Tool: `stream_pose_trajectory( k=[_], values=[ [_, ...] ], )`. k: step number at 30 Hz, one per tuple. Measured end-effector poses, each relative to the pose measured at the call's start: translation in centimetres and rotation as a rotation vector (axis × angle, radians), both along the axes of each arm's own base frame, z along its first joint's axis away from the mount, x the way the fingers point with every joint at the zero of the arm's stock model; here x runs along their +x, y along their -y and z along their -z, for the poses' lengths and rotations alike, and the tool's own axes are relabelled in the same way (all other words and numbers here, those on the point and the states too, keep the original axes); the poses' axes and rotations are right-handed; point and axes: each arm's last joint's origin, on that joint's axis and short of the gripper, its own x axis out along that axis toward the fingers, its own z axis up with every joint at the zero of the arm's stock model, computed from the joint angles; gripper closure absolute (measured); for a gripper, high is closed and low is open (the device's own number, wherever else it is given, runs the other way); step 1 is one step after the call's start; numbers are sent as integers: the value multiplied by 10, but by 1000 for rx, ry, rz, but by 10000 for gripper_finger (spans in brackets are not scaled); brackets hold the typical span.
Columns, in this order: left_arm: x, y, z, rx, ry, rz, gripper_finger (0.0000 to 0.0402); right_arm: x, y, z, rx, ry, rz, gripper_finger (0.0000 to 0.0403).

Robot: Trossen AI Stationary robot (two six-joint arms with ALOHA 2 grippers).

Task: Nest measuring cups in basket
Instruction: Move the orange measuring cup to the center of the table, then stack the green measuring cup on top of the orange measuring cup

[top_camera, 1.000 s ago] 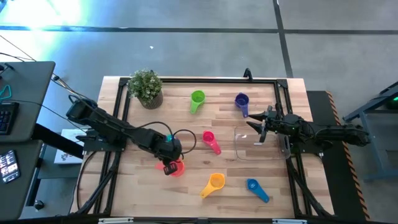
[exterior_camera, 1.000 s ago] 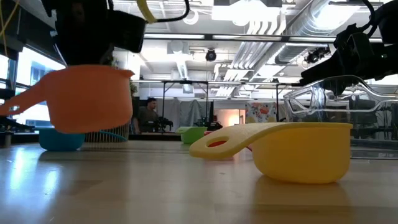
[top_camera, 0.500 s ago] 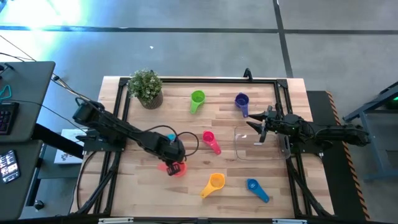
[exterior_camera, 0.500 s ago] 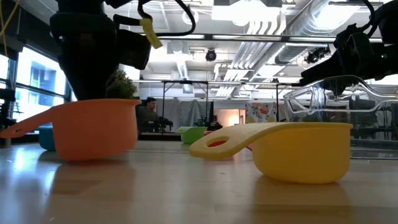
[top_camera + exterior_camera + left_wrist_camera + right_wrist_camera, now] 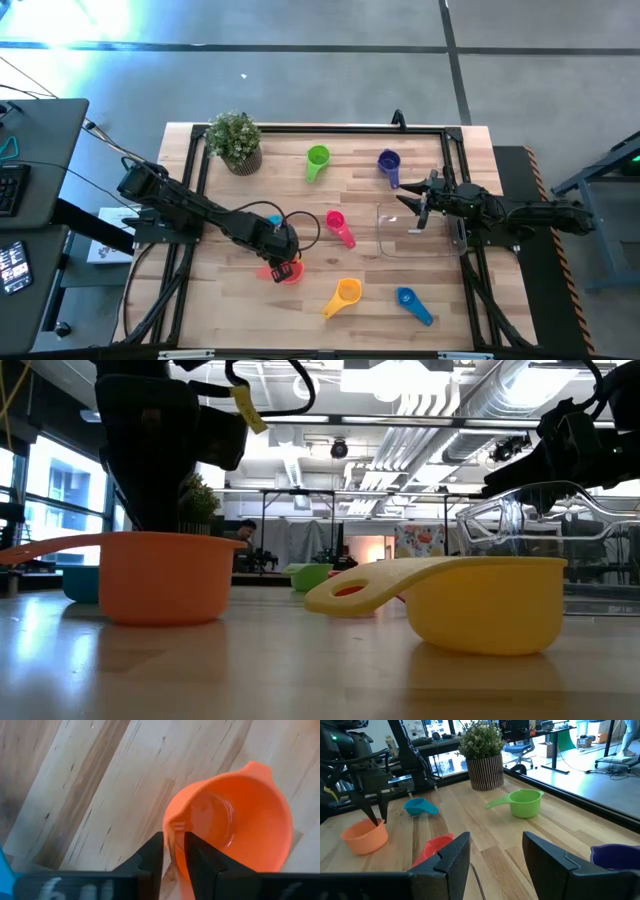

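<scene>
The salmon-pink measuring cup (image 5: 288, 272) stands on its base on the table, left of centre. My left gripper (image 5: 175, 852) points down over it, one finger on either side of the handle's root at the rim. My right gripper (image 5: 495, 855) stands open and level at the table's right, over the far rim of the clear basket (image 5: 410, 235), with nothing between its fingers. The green (image 5: 317, 158), purple (image 5: 389, 162), magenta (image 5: 338, 226), yellow (image 5: 345, 293) and blue (image 5: 410, 302) cups lie on the table. The teal cup (image 5: 273, 218) is partly hidden by my left arm. My left gripper's fingers (image 5: 155, 855) come from above, pointing down, and lie across the handle's root (image 5: 175, 840) of the salmon-pink cup. I cannot tell whether they touch it. The cup stands level with its base on the table (image 5: 165, 605).
A potted plant (image 5: 236, 140) stands at the far left corner. A black frame rail (image 5: 320, 127) runs along the table's far and side edges. Bare wood shows at the table's near left (image 5: 230, 315).
My left gripper has gone down with the salmon-pink cup. The cup hung clear and tilted a second ago, then touched down with its handle end low, and now stands level on the table.
</scene>
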Motion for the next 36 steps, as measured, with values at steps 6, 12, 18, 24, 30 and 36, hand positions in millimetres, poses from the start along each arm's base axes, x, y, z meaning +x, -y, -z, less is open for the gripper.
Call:
stream_pose_trajectory(
  k=[6,12,18,24,30,36],
  values=[
    [5,-3,-12,10,-6,9,284,0,0,0,0,0,0,229],
    [14,-10,-34,32,-11,38,269,0,0,0,0,0,0,229],
    [24,-19,-56,45,18,56,270,0,0,0,0,0,1,229],
    [35,-35,-74,78,80,58,270,0,0,0,0,0,0,229],
    [47,-57,-94,94,153,38,270,0,0,0,0,0,0,229],
    [58,-88,-111,101,260,-49,270,0,0,0,0,0,1,229]
  ],
)
